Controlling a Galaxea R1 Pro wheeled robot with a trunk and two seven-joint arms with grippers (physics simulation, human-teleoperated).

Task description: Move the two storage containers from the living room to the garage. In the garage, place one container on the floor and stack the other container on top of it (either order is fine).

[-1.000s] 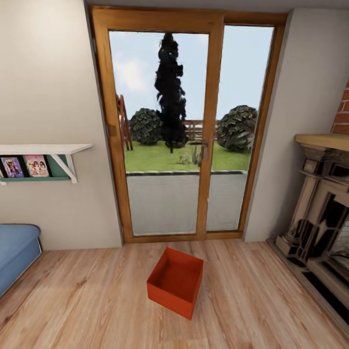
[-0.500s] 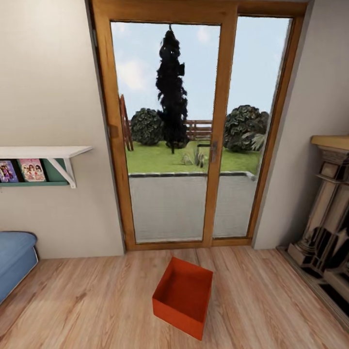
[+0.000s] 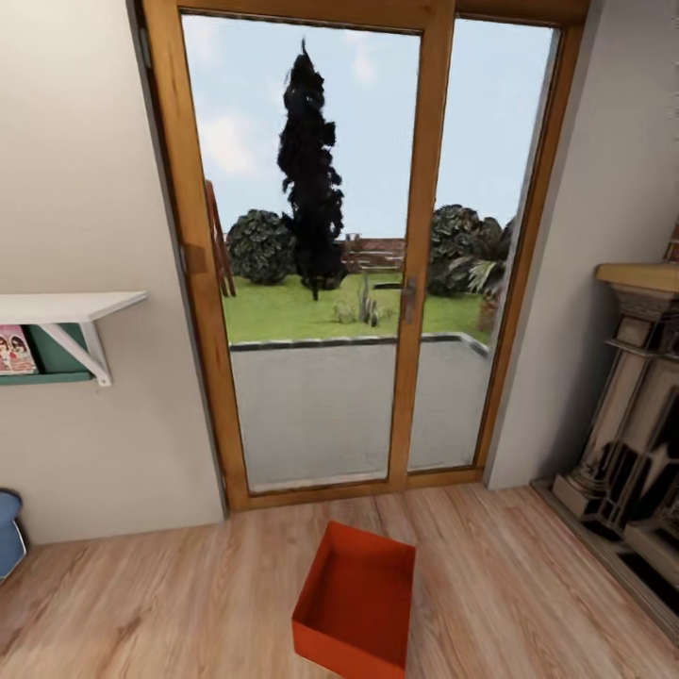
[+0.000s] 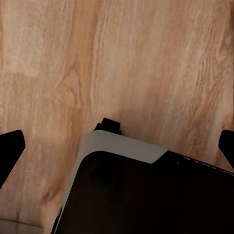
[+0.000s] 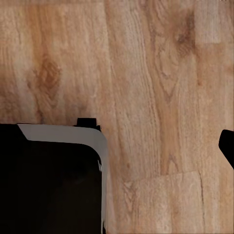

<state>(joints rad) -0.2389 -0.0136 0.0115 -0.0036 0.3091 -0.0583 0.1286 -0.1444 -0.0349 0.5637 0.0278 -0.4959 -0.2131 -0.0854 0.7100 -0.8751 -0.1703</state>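
The storage container (image 3: 356,604) looks like smooth orange-red plastic with a matt finish; the floor (image 3: 528,585) is light wood plank with clear grain and a soft sheen; the garden doors (image 3: 415,264) have a warm varnished wood frame and clear glass panes; the wall (image 3: 85,189) is plain matt plaster; the fireplace (image 3: 627,443) looks like carved stone; the robot base (image 4: 146,195) is glossy black with a pale smooth edge.

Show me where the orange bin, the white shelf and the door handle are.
orange bin (image 3: 363,589): head view, inner bottom.
white shelf (image 3: 58,306): head view, top board.
door handle (image 3: 408,297): head view, middle of the handle.
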